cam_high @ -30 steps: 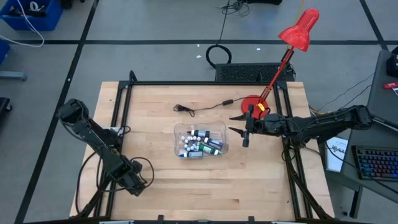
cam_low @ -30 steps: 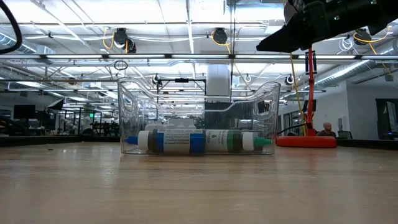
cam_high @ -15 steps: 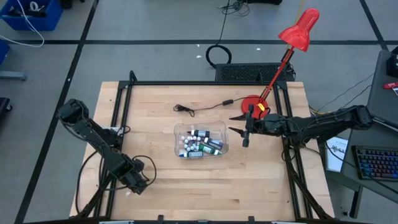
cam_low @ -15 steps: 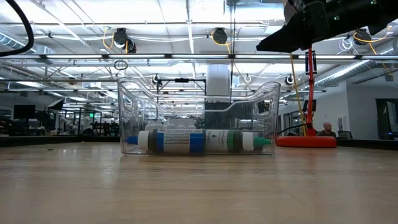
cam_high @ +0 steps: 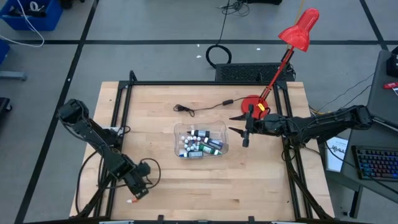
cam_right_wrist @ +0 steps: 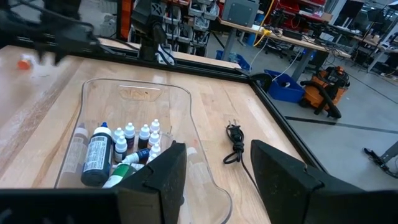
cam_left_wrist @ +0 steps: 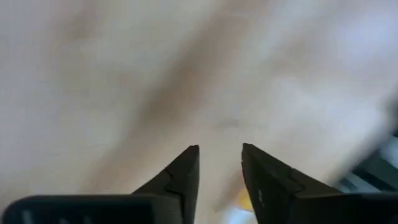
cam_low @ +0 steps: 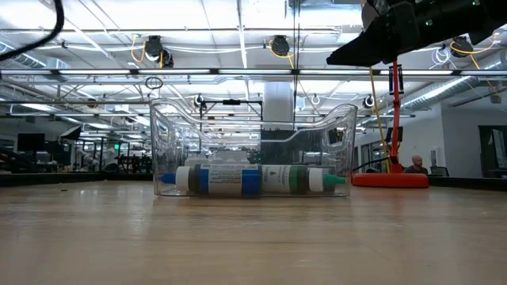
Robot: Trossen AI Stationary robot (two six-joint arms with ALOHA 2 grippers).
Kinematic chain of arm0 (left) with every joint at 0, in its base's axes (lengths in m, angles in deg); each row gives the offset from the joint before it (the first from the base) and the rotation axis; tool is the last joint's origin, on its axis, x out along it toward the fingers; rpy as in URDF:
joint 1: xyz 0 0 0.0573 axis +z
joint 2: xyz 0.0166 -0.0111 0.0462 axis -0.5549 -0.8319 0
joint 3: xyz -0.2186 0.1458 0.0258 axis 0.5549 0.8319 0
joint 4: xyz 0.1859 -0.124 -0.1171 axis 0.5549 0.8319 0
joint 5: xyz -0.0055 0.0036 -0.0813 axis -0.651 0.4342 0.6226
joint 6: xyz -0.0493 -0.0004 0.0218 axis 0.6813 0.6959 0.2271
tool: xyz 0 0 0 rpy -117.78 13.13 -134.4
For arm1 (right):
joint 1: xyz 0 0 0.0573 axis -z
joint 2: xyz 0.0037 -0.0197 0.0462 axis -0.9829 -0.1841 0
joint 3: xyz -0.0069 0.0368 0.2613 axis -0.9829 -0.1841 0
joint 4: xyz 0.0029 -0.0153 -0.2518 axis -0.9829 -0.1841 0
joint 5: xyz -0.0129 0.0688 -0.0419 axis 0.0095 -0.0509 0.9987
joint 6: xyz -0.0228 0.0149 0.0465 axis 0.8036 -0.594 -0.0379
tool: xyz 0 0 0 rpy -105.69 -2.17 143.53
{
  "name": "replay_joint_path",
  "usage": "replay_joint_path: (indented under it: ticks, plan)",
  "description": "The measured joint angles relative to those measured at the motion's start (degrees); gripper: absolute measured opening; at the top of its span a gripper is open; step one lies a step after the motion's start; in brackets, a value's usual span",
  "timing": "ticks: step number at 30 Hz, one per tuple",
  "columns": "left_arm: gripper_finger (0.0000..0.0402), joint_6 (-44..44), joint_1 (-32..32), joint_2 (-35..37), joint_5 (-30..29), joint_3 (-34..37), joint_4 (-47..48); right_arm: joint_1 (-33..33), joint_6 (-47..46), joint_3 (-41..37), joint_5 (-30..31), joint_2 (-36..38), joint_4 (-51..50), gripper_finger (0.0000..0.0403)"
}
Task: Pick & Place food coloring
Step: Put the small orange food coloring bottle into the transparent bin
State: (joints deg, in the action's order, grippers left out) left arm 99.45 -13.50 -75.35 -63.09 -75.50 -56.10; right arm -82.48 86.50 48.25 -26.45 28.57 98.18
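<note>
The food coloring (cam_high: pixel 198 146) is a cluster of tiny bottles with white caps; the bodies are dark, green, blue or whitish, and a few carry labels. All but one of them sit inside a clear plastic tub (cam_high: pixel 177 134) near the middle of the wooden table (cam_high: pixel 155 186). From table height several bottles (cam_low: pixel 253 180) lie on their sides along the tub's near wall (cam_low: pixel 341 127), some with coloured tips pointing outward. From the right wrist some bottles (cam_right_wrist: pixel 134 138) stand upright in a row and others lie flat.

The right gripper (cam_high: pixel 239 123) hangs above the table just beside the tub's right edge, its fingers (cam_right_wrist: pixel 158 177) partly open. The left gripper (cam_high: pixel 138 189) is over the table's front left corner, well apart from the tub, its fingers (cam_left_wrist: pixel 186 171) a little apart with nothing between them. A black cable (cam_high: pixel 199 107) lies behind the tub, and a red lamp (cam_high: pixel 283 53) stands at the back right.
</note>
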Motion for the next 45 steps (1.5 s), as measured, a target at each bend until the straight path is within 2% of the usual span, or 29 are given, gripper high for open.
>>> replay_joint_path:
  ticks: [3,7,12,20,26,29,36,45]
  plan:
    - [0.0151,-1.14,-0.29,0.00,1.70,0.00,-10.06,0.00,0.19,0.00,0.00,0.00,0.00,0.0171]
    - [0.0189,2.57,-1.35,-0.09,3.89,-0.11,-20.17,0.09,0.37,0.00,0.00,0.00,0.20,0.0171]
    - [0.0199,8.30,-4.15,-2.93,11.05,-0.04,-16.80,0.82,-1.39,0.00,0.00,0.00,0.63,0.0171]
    - [0.0200,10.26,-8.09,-11.24,17.70,-0.66,-20.75,2.06,-3.50,0.00,0.02,0.00,0.63,0.0171]
    - [0.0200,3.12,-9.34,-16.63,16.55,-5.24,-19.20,2.40,-3.74,0.00,0.02,0.00,0.63,0.0171]
    - [0.0200,3.00,-10.09,-18.79,15.96,-6.72,-17.59,2.38,-3.76,0.00,0.02,0.00,0.61,0.0171]
    - [0.0200,3.72,-11.02,-19.06,12.07,-6.93,-14.91,2.38,-4.88,0.00,0.00,0.00,0.61,0.0171]
    - [0.0200,-0.83,-10.74,-19.08,12.15,-6.87,-14.15,2.38,-4.99,0.00,0.02,0.00,0.33,0.0171]
